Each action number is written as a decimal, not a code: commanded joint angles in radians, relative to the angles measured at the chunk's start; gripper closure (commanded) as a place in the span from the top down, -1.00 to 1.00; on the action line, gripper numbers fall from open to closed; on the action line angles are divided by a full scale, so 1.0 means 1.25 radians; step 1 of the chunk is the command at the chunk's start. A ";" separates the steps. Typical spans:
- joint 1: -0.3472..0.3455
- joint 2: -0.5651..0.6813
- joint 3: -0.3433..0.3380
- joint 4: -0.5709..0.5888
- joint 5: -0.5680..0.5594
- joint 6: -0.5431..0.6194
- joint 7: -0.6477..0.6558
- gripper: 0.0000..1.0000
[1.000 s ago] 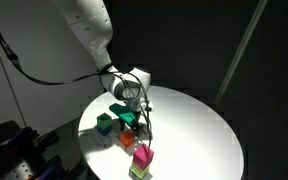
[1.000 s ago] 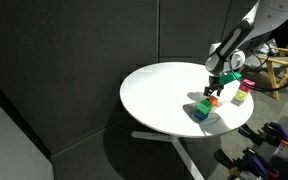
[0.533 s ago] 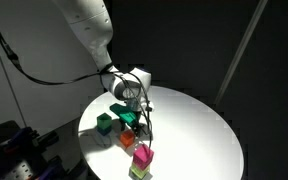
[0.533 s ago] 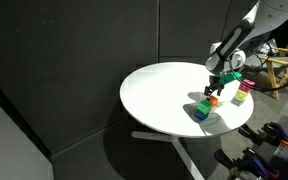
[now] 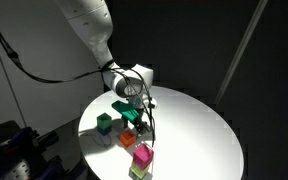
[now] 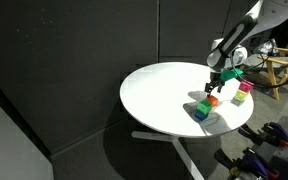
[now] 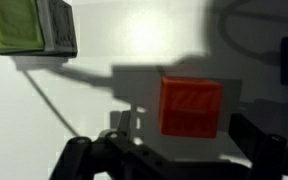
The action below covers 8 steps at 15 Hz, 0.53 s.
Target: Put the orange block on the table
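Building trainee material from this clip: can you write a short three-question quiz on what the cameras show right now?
1. True or false: in the wrist view, the fingers of the gripper stand wider apart than the orange block.
2. Which block shows at the top left of the wrist view? A) pink B) green C) blue
3. Fill in: the orange block lies on the white ___.
Key: 1 true; 2 B, the green block; 3 table.
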 commanded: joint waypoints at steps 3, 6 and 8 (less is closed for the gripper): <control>-0.026 -0.069 0.017 -0.036 0.008 0.010 -0.043 1.00; -0.023 -0.096 0.012 -0.048 0.004 -0.002 -0.044 1.00; -0.020 -0.116 0.006 -0.060 0.000 -0.014 -0.037 1.00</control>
